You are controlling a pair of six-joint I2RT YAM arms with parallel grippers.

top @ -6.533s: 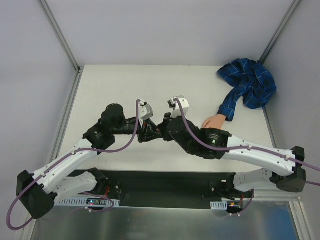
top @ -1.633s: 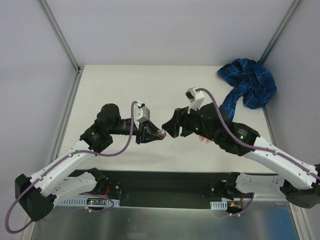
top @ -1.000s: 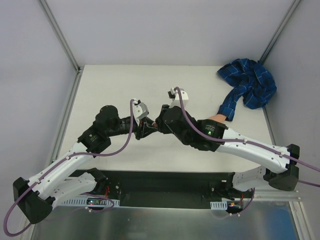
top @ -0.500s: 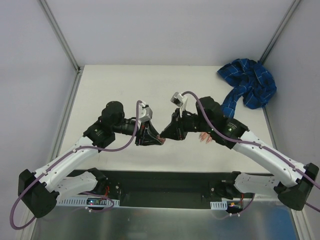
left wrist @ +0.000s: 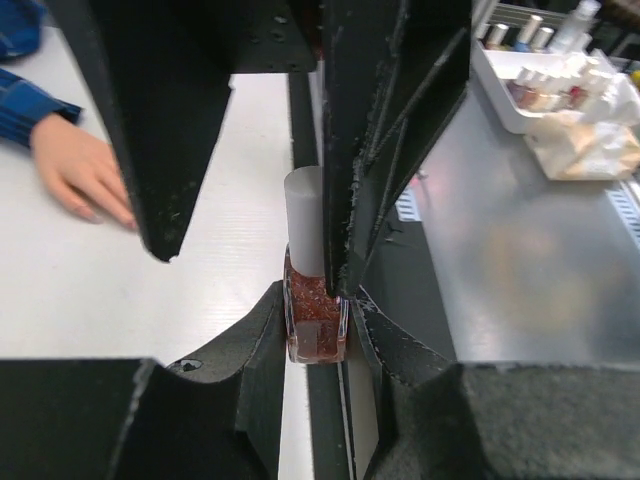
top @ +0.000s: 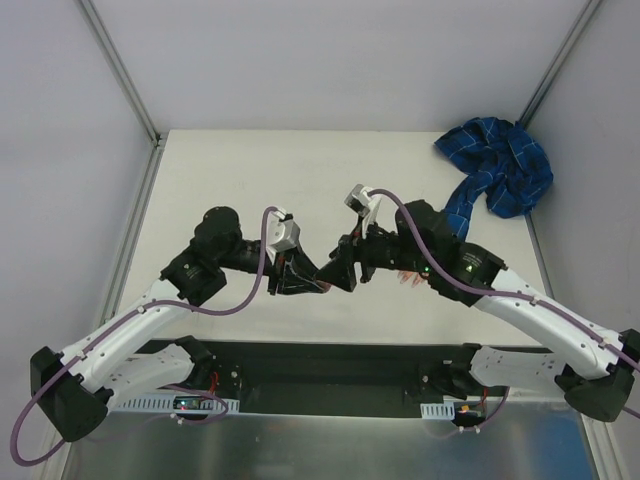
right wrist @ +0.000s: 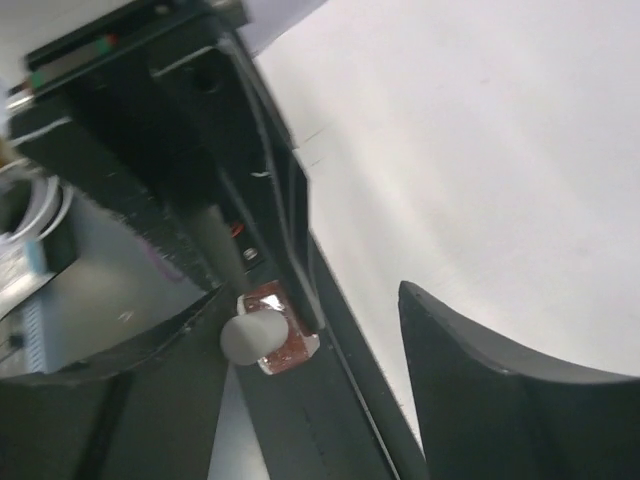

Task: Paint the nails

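Observation:
A small bottle (left wrist: pixel 316 325) of red glitter polish with a white cap (left wrist: pixel 305 220) is held off the table, my left gripper (left wrist: pixel 316 300) shut on its glass body. My right gripper (right wrist: pixel 320 310) is open, its black fingers (left wrist: pixel 150 130) straddling the cap with a wide gap on one side. From above, both grippers meet at the bottle (top: pixel 324 286) in mid-table. The flesh-coloured fake hand (left wrist: pixel 80 170) lies flat behind, its fingertips with the nails (left wrist: pixel 122 213) pointing this way. My right arm covers most of it from above (top: pixel 405 276).
The hand's blue plaid sleeve (top: pixel 497 175) is bunched in the far right corner. A white tray (left wrist: pixel 500 85) of other polish bottles stands on the metal shelf beyond the table's near edge. Metal frame posts (top: pixel 120 70) border the table.
The right arm has swung its elbow out to the right and brought its gripper back to the bottle's cap, jaws now apart. The left gripper keeps hold of the bottle, shifted slightly.

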